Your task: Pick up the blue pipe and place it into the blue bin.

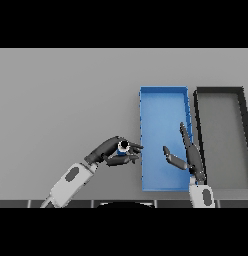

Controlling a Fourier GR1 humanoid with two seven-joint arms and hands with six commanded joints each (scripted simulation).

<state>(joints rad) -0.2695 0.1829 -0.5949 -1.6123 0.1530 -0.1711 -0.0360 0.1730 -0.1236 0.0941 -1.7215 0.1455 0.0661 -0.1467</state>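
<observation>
The blue pipe [124,147] is a short tube seen end-on, with a pale ring and a dark bore. My left hand [109,150] has its fingers and thumb curled round it, just left of the blue bin's left wall. The blue bin [163,102] is a long shallow rectangle right of centre with nothing in it. My right hand [192,157] hovers over the bin's right part, fingers straight and pointing away from me, thumb spread toward the left.
A dark grey bin [198,107] of similar shape stands directly right of the blue one, its walls almost touching it. The grey table [66,95] stretches wide to the left and behind.
</observation>
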